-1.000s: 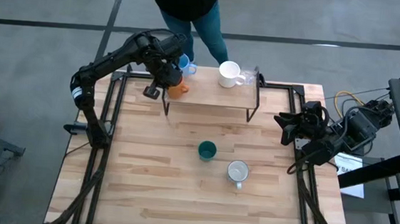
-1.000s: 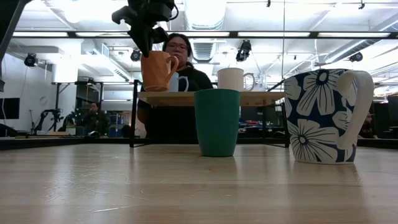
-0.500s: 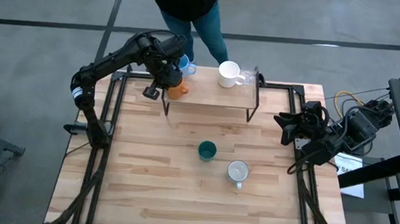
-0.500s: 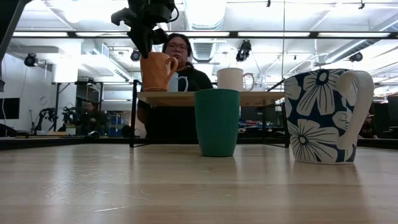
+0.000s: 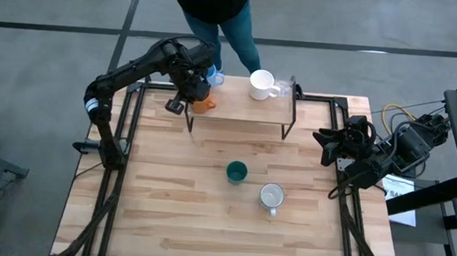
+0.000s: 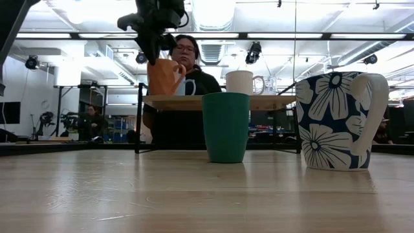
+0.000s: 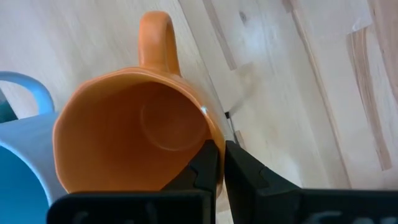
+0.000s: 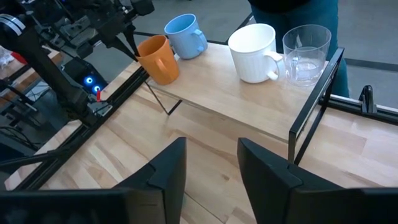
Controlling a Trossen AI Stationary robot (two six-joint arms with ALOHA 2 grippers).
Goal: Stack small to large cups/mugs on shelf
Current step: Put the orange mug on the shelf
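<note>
Where the shelf (image 5: 242, 113) stands at the far edge of the wooden tabletop (image 5: 205, 216), it is taken as the reference for all placements. It is recorded as a light-wood plank on thin black legs.

On the shelf: an orange mug (image 5: 204, 104) at its left end, tilted, its rim pinched by the left gripper (image 7: 221, 163), whose fingers are closed tight on the wall, one inside and one outside. A light blue mug (image 8: 185, 35) is set just beside the orange one, at the shelf's far-left corner. A white mug (image 5: 261, 84) is placed nearer the right end, and a clear glass (image 8: 306, 54) just beside it at the right end.

In front of the shelf, on the tabletop: a dark green cup (image 5: 236, 173), upright. A floral blue-and-white mug (image 6: 339, 122) is placed further forward and right of the green cup, well apart from the shelf.

Right of the shelf, above the table's right part: the right gripper (image 8: 211, 171), idle, fingers partly apart and empty.

Behind the shelf: a person (image 6: 184, 65) is seen. A grey floor (image 5: 37, 64) surrounds the table; ceiling lights (image 6: 213, 13) and stands are seen across the room.
</note>
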